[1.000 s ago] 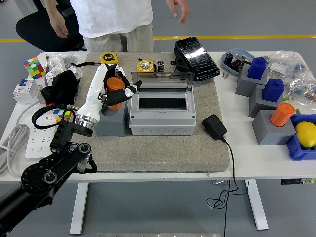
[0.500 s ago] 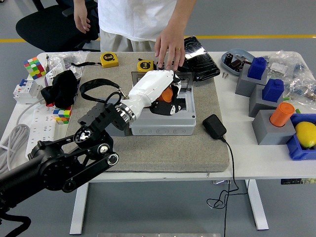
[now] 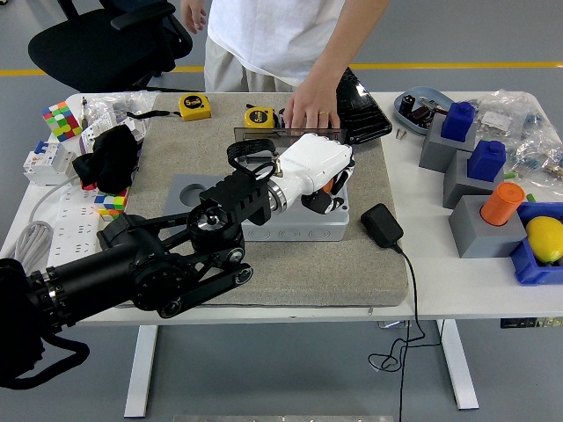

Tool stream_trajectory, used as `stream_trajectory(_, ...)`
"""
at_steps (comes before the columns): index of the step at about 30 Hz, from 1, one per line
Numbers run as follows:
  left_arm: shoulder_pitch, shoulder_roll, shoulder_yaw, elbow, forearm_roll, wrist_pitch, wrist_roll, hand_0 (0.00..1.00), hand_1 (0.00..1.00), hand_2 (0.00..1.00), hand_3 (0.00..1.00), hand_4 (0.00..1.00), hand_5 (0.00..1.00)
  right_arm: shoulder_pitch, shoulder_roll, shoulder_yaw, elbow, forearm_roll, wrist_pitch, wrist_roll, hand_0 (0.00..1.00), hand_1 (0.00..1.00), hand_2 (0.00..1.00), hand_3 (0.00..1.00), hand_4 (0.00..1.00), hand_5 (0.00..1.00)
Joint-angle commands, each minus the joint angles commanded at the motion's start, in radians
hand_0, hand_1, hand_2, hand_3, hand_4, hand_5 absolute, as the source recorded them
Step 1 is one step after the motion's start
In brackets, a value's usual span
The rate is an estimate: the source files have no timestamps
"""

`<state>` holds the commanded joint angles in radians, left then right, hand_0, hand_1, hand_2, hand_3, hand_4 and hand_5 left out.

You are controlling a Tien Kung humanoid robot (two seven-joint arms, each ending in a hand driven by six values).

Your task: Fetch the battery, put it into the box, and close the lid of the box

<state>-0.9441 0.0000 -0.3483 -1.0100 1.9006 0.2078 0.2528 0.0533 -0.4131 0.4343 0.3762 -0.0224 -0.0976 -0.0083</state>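
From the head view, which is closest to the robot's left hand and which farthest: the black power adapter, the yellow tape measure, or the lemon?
From the left hand:
1. Black power adapter, just to its right on the mat.
2. Yellow tape measure, back left on the mat.
3. Lemon, far right, in the blue bin.

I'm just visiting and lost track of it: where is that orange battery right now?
In the head view, the orange battery is in the left hand over the grey box at mid-table, just below the person's hand.

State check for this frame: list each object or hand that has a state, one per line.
Grey plastic box: lid raised, a person's hand on it.
Orange cylindrical battery: gripped over the box.
Left robot hand: shut on the battery.
Grey holder block: socket vacant.
Black chair: unoccupied.
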Motion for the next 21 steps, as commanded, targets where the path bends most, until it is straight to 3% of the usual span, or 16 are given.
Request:
stream_trajectory(10,-0.038,0.000,-0.021,0.149,-0.094,-0.033,0.003,0.094,0.037,0.115,0.233,0.406,0.002,0.001,-0.001,-0.006,0.003,-0.006,-0.001,0.000,0.494,0.616,0.664,0.592,0.981,0.512)
stream_trajectory(11,-0.037,0.000,-0.026,0.152,-0.100,-0.027,-0.003,0.113,0.062,0.133,0.230,0.825,0.002,0.001,-0.001,-0.004,0.005,-0.008,-0.001,0.000,0.495,0.617,0.664,0.592,0.981,0.510)
stream_trajectory(16,-0.032,0.000,-0.042,0.141,-0.127,-0.002,-0.029,0.113,0.062,0.133,0.230,0.825,0.002,0.002,0.001,0.003,0.006,-0.014,-0.002,0.000,0.495,0.617,0.664,0.592,0.981,0.510)
stream_trajectory(17,-0.031,0.000,-0.042,0.137,-0.131,0.004,-0.036,0.125,0.090,0.150,0.243,0.896,0.002,0.001,0.001,0.004,0.007,-0.014,-0.002,0.000,0.495,0.617,0.664,0.591,0.979,0.510)
stream_trajectory(21,-0.031,0.000,-0.036,0.132,-0.148,0.013,-0.045,0.125,0.090,0.150,0.243,0.896,0.002,0.003,0.002,0.006,0.007,-0.016,-0.002,0.000,0.495,0.617,0.664,0.591,0.979,0.510)
